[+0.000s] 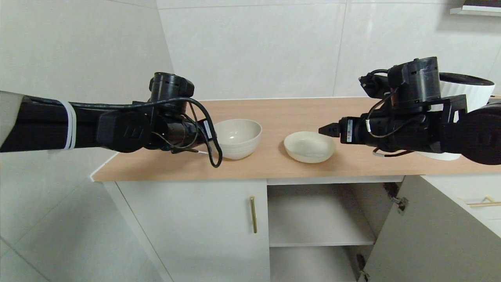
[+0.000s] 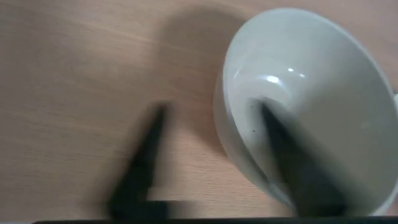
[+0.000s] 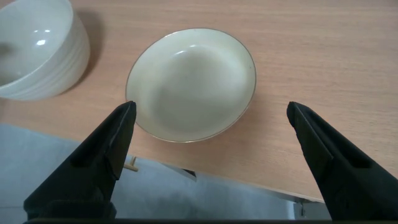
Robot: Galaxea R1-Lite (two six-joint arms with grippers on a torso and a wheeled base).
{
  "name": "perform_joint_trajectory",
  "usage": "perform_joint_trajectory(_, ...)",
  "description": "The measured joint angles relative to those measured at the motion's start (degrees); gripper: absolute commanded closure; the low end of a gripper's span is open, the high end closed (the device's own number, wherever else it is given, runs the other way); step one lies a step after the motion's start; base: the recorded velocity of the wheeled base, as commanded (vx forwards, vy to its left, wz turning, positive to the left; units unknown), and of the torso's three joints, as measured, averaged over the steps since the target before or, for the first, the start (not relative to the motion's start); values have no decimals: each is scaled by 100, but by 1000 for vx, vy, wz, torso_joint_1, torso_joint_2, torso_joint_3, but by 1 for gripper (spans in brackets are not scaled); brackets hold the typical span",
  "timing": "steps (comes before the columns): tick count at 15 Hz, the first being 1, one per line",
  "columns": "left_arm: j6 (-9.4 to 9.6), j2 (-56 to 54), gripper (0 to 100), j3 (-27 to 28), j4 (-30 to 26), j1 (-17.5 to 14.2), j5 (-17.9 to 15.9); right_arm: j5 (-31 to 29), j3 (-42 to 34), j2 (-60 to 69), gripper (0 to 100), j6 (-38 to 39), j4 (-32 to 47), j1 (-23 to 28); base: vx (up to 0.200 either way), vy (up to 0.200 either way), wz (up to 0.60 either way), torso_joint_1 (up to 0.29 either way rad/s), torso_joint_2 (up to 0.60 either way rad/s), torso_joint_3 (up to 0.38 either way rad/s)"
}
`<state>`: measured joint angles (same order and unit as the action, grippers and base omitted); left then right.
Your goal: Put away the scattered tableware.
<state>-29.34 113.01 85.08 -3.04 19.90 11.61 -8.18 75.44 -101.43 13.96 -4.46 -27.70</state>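
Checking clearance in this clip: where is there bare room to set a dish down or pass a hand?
Bare: the counter strip behind the bowl and dish up to the wall, and the open cupboard's shelf below. Crowded: the left claw straddles the bowl's rim, the right claw hangs open at the dish, with a white tub behind.

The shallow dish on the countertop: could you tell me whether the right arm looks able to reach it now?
Probably yes: the open right hand hangs just beside the shallow dish, with nothing between them.
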Motion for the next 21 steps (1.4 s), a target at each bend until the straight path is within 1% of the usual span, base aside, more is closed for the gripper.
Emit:
perform_joint_trajectory(5,-16,-121,100,-35,-16,11,11,0,-11,7,0,0,-10,-5,0,0,0,0,0,0)
perform_joint_trajectory(7,-16,-350,100,-158,-16,50,0,2,-7,2,0,0,-7,-5,0,0,0,0,0,0)
perform_joint_trajectory(9,1,-623,100,-339,-13,116,-79,-16,26,-52,0,-4,-5,2,0,0,0,0,0,0)
perform_joint_trajectory(10,9,-714,100,-402,-16,143,-99,-90,61,-117,0,-4,-2,2,0,0,0,0,0,0)
perform_joint_trajectory(13,22,-998,100,-586,-9,339,-110,-731,328,-494,0,-6,12,11,0,0,0,0,0,0)
perform_joint_trajectory(15,17,-1152,100,-655,-7,417,-127,-822,483,-720,0,18,20,13,0,0,0,0,0,0)
perform_joint_trajectory(18,12,-1259,100,-697,-5,430,-145,-983,692,-1053,0,128,45,52,0,0,0,0,0,0)
perform_joint_trajectory(21,11,-1298,100,-711,-2,438,-176,-1020,795,-1285,0,130,50,110,0,0,0,0,0,0)
